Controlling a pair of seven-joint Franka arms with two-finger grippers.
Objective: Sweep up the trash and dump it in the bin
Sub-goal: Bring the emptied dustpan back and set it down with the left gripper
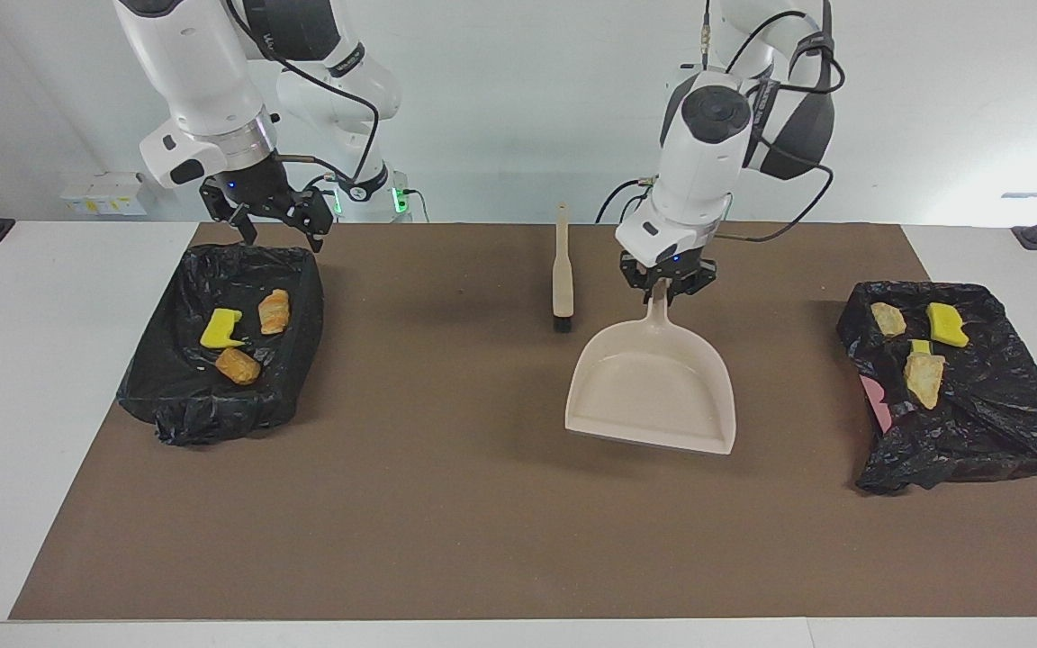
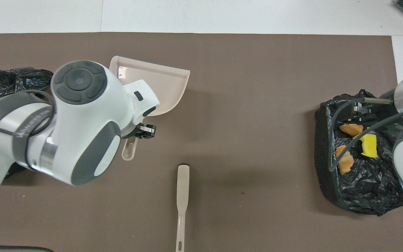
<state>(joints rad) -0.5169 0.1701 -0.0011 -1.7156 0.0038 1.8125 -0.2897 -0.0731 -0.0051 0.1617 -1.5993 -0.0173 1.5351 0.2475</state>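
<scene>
Brown tabletop [image 1: 446,504]: left hand [image 1: 668,286] clamps the empty dustpan [image 1: 653,391] handle beside the brush [image 1: 562,270]; right hand [image 1: 274,220], fingers apart, waits over its bin [image 1: 298,360].

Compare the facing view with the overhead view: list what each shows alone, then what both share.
Facing view only: the trash lying in the bin at the left arm's end.

Overhead view only: the dustpan's handle loop under the left gripper.

Both: the brush, the left gripper shut on the dustpan, the trash in the bin at the right arm's end, and the right gripper over that bin.
</scene>
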